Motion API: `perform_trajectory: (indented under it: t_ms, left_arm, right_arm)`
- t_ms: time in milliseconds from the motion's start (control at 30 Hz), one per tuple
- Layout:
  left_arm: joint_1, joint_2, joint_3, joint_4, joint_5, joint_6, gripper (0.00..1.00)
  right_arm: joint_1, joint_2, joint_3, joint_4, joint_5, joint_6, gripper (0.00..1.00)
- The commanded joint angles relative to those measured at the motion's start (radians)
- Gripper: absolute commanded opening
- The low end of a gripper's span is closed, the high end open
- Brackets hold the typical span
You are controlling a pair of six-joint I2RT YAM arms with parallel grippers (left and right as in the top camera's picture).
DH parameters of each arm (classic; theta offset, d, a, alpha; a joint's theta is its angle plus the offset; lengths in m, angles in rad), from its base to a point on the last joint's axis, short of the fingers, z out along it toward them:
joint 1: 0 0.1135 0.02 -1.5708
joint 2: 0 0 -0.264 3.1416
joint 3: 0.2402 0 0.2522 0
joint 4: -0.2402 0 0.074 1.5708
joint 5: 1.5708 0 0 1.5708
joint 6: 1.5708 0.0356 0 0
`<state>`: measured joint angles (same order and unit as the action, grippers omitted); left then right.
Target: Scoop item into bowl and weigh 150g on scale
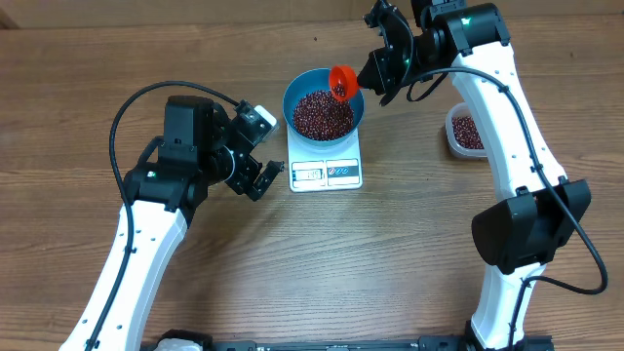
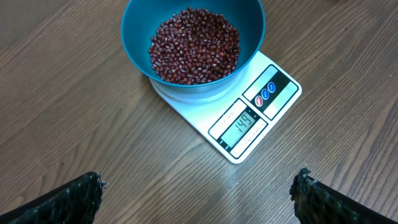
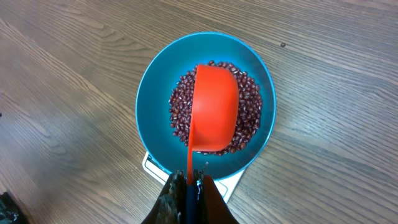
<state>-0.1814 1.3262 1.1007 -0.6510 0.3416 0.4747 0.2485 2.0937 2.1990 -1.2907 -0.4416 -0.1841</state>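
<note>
Overhead, bowl: the blue bowl (image 1: 290, 97) sat on the white scale (image 1: 326, 173) on the worktop (image 1: 390, 253), holding a heap of beans (image 1: 324, 115).
Overhead, right gripper: the right gripper (image 1: 369, 76) clamped a red scoop (image 1: 341, 82) above the bowl's rim; a tub (image 1: 466, 132) of beans lay apart.
Overhead, left gripper: the left gripper (image 1: 261, 177) was wide and empty, just beside the scale.
Left wrist: fingers (image 2: 74, 199) stood far apart; the display (image 2: 244, 127) read 149.
Right wrist: the scoop hung over the beans, outer side to the camera, handle pinched tight.

Matt, grainy brown wooden table (image 2: 81, 124) under me; smooth round blue plastic bowl (image 3: 155, 81), shiny little red-brown beans (image 2: 194, 43), glossy orange plastic scoop (image 3: 216, 106), smooth flat white plastic scale (image 2: 199, 118).
</note>
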Motion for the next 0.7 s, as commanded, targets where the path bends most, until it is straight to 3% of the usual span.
perform_trajectory:
  t_ms: [0,467,667]
  left_arm:
    - [0.004,0.005,0.022,0.0,0.017,0.012,1.0]
    - [0.004,0.005,0.022,0.001,0.017,0.012,1.0]
    - [0.004,0.005,0.022,0.0,0.017,0.012,0.99]
  right_arm:
    - [-0.003,-0.046,0.035,0.008,-0.01,-0.001,0.04]
    - [0.019,-0.046,0.035,0.03,0.001,-0.004,0.04]
    - [0.039,-0.046,0.035,0.014,0.134,-0.003,0.04]
